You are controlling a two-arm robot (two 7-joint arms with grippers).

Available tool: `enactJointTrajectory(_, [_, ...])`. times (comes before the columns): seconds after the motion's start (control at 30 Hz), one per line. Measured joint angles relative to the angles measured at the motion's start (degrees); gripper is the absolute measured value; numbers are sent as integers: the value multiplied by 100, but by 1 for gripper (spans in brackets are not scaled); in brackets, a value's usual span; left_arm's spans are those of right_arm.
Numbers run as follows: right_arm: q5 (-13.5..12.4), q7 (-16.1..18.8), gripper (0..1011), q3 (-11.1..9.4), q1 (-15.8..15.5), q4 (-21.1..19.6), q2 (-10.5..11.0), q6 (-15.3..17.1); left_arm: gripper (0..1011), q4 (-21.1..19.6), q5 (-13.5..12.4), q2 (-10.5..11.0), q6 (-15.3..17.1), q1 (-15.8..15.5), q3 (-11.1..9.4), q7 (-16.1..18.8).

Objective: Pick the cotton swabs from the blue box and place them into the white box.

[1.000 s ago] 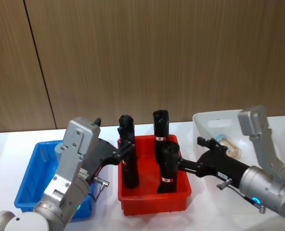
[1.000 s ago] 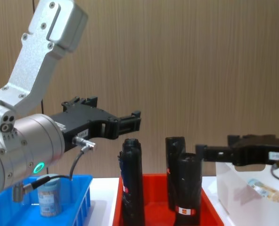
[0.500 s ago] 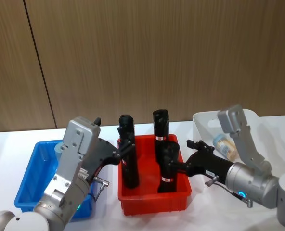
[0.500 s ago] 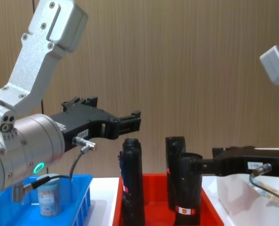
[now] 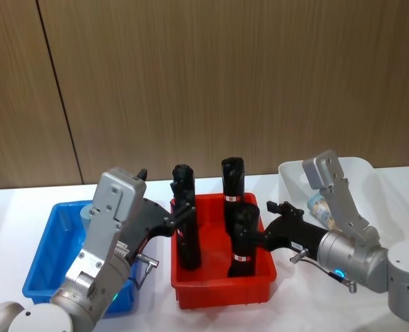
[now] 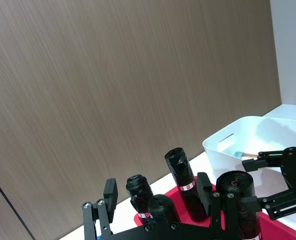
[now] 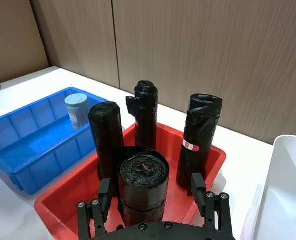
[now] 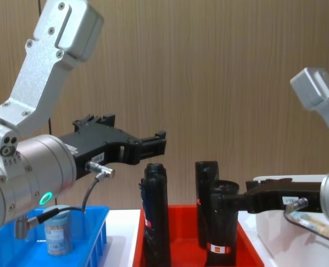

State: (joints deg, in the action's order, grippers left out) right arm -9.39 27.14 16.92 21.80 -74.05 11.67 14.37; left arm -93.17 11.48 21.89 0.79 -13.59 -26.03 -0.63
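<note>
One cotton swabs jar (image 7: 78, 111) stands upright in the blue box (image 7: 18, 145), at its far end; the chest view shows the jar (image 8: 59, 233) behind the box's wall (image 8: 95, 236). Another jar (image 5: 322, 206) lies in the white box (image 5: 360, 171) on the right. My left gripper (image 6: 157, 192) is open and empty, held above the gap between the blue box (image 5: 49, 256) and the red bin. My right gripper (image 7: 150, 192) is open and empty too, low over the red bin, with the nearest black cylinder's top between its fingers.
A red bin (image 5: 218, 294) sits between the two boxes and holds four tall black cylinders (image 5: 184, 218) with red-white labels. They stand right in front of both grippers. A wood-panel wall runs behind the white table (image 5: 25, 197).
My right gripper has swung left, away from the white box and in over the red bin. The jar in the white box now lies partly hidden by the right arm. The left arm has not moved.
</note>
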Motion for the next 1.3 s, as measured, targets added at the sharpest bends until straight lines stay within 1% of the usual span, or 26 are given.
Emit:
enactJointTrajectory(0.63, [119,-20,1002,131,286,443,-186,-65,1004,0,0,0,0,0,0,0])
enactJointTrajectory(0.83, [146,-49,892,154,352,537,-226,-75,1004,0,0,0,0,0,0,0])
enactJointTrajectory(0.9, [147,-55,825,161,370,564,-238,-80,1004,0,0,0,0,0,0,0])
enactJointTrajectory(1.0, [147,-63,759,169,391,592,-249,-87,1004,0,0,0,0,0,0,1])
enactJointTrajectory(1.03, [147,-70,695,171,397,600,-253,-93,1004,0,0,0,0,0,0,0])
enactJointTrajectory(1.1, [147,-77,656,174,401,604,-256,-100,1004,0,0,0,0,0,0,0])
enactJointTrajectory(1.17, [147,-86,588,177,404,604,-257,-109,1004,0,0,0,0,0,0,1])
enactJointTrajectory(1.3, [144,-96,574,180,404,581,-252,-131,1004,0,0,0,0,0,0,1])
